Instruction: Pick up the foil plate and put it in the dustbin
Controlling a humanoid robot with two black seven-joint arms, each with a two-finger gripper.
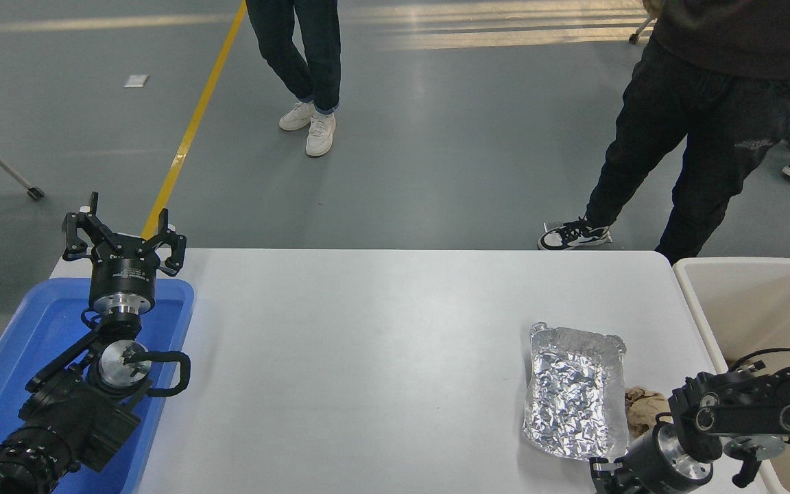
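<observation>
The foil plate (577, 391) is a crinkled silver tray lying flat on the white table (367, 357) at the right. The cream dustbin (700, 302) stands just off the table's right end, its rim level with the tabletop. My right gripper (607, 473) comes in from the lower right and sits low at the plate's near right corner, partly cut off by the picture's bottom edge. My left gripper (124, 237) is parked at the left above the blue tray, its fingers spread open and empty.
A small crumpled brown paper ball (645, 408) lies right of the foil plate, next to my right wrist. A shallow blue tray (38, 329) sits at the table's left end. Three people stand on the floor beyond the table's far edge.
</observation>
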